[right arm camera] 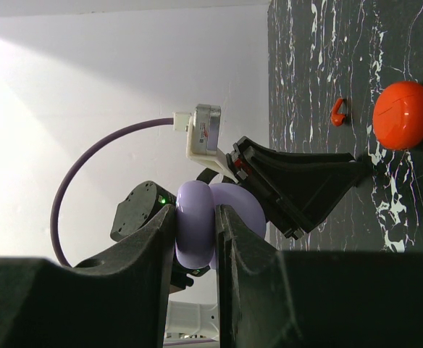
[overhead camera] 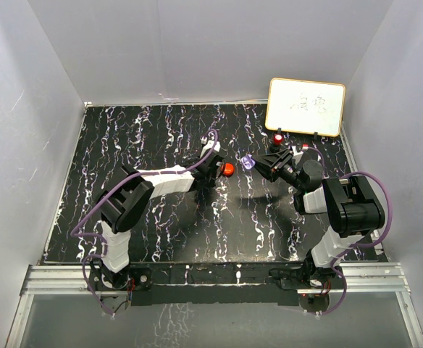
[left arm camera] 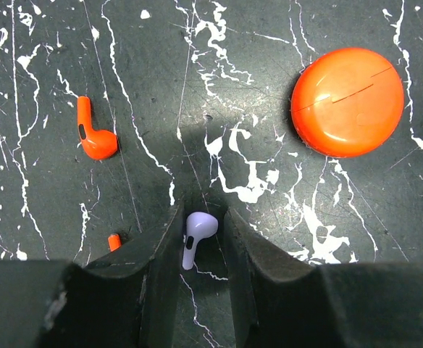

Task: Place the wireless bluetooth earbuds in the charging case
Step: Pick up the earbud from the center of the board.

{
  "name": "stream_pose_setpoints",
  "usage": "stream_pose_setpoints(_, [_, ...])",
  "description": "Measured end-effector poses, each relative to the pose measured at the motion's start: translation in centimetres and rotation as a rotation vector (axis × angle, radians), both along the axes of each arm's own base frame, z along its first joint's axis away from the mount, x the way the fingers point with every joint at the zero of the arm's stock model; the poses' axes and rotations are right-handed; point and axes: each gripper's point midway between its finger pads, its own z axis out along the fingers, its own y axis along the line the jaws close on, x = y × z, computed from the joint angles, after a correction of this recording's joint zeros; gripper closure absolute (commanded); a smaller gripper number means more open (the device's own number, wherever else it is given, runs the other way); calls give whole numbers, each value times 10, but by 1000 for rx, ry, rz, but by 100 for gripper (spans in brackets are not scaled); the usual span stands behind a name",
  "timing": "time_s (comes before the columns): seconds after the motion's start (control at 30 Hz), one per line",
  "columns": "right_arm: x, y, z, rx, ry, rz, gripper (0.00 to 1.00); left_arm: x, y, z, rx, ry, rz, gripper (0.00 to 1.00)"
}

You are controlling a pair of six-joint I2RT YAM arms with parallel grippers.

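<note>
- The left arm [overhead camera: 162,180] is stretched forward and low; the left gripper [left arm camera: 203,214] is narrowed around an earbud [left arm camera: 199,226], though contact cannot be told.
- The right gripper [right arm camera: 195,212] is held raised and clamped on a purple case [right arm camera: 194,235].

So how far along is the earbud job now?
No earbud is seen in a case yet. In hand: the right gripper clamps the purple case, and the left gripper straddles one purple earbud. Left: the red earbud lies on the table and the red case is shut.
</note>
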Motion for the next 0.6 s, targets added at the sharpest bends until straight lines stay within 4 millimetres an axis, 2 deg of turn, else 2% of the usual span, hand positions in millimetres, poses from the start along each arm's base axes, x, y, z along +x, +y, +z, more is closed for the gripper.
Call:
stream_pose_setpoints(0.37, [0,0,0,0,0,0,100,-3,3,0,4,7,9,71])
stream_pose_setpoints(0.6, [0,0,0,0,0,0,100,-4,3,-1,4,9,7,86])
